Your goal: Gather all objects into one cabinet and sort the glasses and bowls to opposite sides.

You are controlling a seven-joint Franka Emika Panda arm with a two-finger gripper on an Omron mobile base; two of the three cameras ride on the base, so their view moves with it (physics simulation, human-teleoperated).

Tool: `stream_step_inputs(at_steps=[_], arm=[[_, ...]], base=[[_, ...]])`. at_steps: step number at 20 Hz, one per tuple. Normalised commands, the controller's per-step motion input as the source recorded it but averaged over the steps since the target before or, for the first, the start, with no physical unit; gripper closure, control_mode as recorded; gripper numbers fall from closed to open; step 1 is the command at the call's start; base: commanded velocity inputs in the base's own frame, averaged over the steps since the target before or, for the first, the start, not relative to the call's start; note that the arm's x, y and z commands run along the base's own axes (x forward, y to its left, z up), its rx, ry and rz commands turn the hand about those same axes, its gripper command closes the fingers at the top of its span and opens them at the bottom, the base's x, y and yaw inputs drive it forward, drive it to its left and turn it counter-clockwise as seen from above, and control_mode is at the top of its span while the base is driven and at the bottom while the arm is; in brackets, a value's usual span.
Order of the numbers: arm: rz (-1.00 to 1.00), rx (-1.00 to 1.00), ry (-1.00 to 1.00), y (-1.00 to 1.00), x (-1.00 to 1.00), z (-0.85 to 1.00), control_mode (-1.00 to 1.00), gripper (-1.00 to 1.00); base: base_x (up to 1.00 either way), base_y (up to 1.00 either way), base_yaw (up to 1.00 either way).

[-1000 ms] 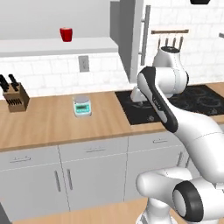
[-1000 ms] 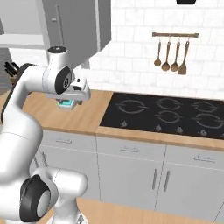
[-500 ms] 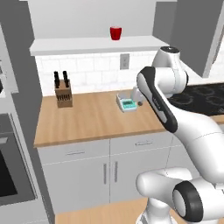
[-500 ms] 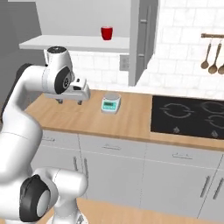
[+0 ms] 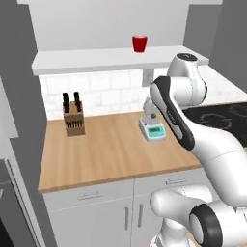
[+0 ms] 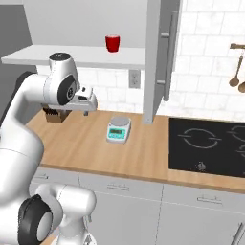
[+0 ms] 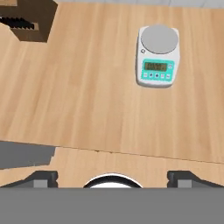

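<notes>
Gripper (image 7: 112, 177) spread wide, empty, aimed down at counter (image 7: 87, 100). Red cup (image 6: 112, 43) up on shelf (image 6: 72, 56), 12 o'clock of scale (image 6: 118, 129). Best raised to rim level, approached from front.

No readable text anywhere. The small white kitchen scale with teal front panel (image 7: 158, 55), lying on the wooden counter ahead of the gripper, has a green display strip with dark marks, digits too blurred to read. A row of small buttons sits under the display, unlabelled as far as visible. No brands or signs.
</notes>
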Motion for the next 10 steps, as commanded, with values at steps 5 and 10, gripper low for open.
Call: stream_step_inputs(at_steps=[5, 10], arm=[[0.0, 0.0, 0.0, 0.0, 0.0, 0.0, 1.0, -1.0], [0.0, 0.0, 0.0, 0.0, 0.0, 0.0, 1.0, -1.0]], base=[[1.0, 0.08, -0.07], [1.0, 0.2, -0.06]])
